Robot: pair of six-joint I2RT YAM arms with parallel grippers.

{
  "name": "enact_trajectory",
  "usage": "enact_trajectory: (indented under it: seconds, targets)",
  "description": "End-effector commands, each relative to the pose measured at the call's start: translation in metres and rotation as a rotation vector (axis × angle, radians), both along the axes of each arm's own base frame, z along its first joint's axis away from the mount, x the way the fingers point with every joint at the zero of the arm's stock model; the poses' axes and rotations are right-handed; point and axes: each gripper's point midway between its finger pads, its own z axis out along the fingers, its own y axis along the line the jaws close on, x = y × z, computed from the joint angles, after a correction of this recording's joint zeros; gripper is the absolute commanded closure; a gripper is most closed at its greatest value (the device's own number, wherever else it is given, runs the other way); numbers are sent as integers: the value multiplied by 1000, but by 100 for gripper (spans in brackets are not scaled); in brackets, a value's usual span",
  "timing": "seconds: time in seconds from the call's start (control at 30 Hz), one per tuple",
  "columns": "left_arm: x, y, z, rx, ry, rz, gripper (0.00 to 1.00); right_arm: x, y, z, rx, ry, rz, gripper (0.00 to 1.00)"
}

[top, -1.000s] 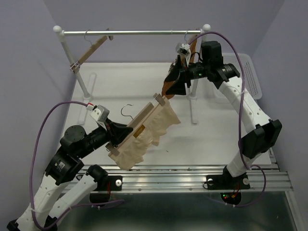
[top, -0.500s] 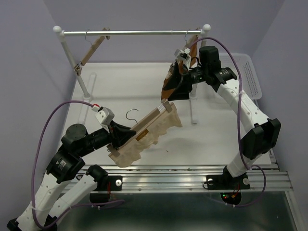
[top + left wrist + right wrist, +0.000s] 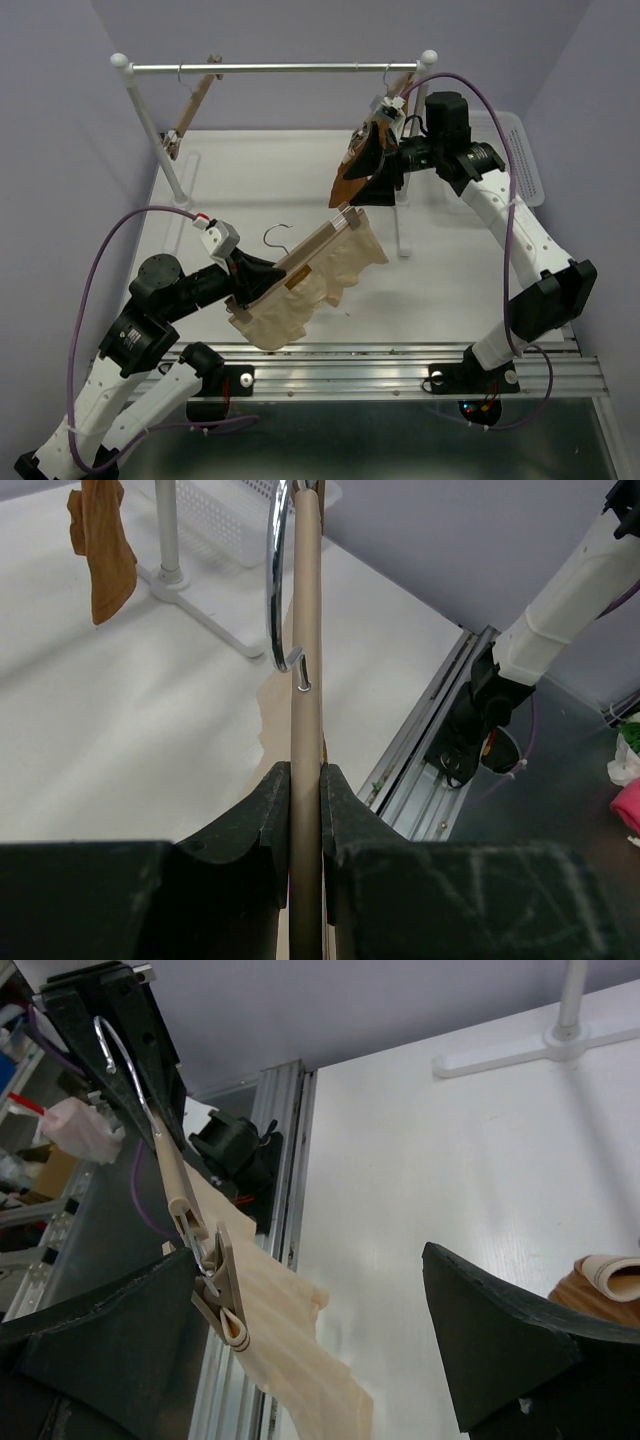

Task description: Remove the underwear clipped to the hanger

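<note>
My left gripper [image 3: 252, 283] is shut on the light-wood bar of the hanger [image 3: 305, 250] and holds it tilted above the table, wire hook [image 3: 275, 237] up. In the left wrist view the bar [image 3: 305, 670] runs between my fingers [image 3: 270, 810]. The cream underwear [image 3: 315, 285] hangs from the bar, clipped at the far end by a clip [image 3: 215, 1295]. My right gripper [image 3: 365, 185] is open just beyond that end. In the right wrist view the clip and underwear [image 3: 295, 1360] sit by the left finger [image 3: 110, 1330].
A clothes rack rail [image 3: 280, 68] spans the back, with an empty wooden hanger [image 3: 190, 110] on the left and a darker orange-brown garment [image 3: 352, 170] on the right. A white basket [image 3: 525, 160] stands at the far right. The rack post [image 3: 400, 215] stands near the right gripper.
My left arm has shifted the hanger slightly right, its far end now closer under my right gripper. The underwear has swung. The right wrist has turned a little.
</note>
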Motion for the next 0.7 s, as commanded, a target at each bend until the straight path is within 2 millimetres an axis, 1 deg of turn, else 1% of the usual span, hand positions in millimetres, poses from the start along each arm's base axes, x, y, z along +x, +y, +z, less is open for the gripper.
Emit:
enact_trajectory:
  seconds: [0.0, 0.1, 0.2, 0.33, 0.47, 0.57, 0.67]
  targets:
    - [-1, -8, 26, -58, -113, -50, 100, 0, 0, 27, 7, -109, -99, 0]
    - [-3, -6, 29, -66, -125, -47, 100, 5, 0, 29, 0, -117, -132, 0]
    - [-4, -4, 31, -75, -134, -36, 100, -3, 0, 29, 12, -126, -83, 0]
    - [-5, -3, 31, -86, -133, -34, 100, -7, -1, 29, 21, -133, -52, 0]
    - [-5, -4, 29, -87, -121, -42, 100, -13, -1, 38, 38, -125, -23, 0]
    - [-3, -6, 26, -79, -112, -45, 100, -12, 0, 45, 45, -121, -40, 0]
    - [-3, -7, 26, -77, -111, -46, 100, -12, 0, 47, 46, -113, -48, 0]
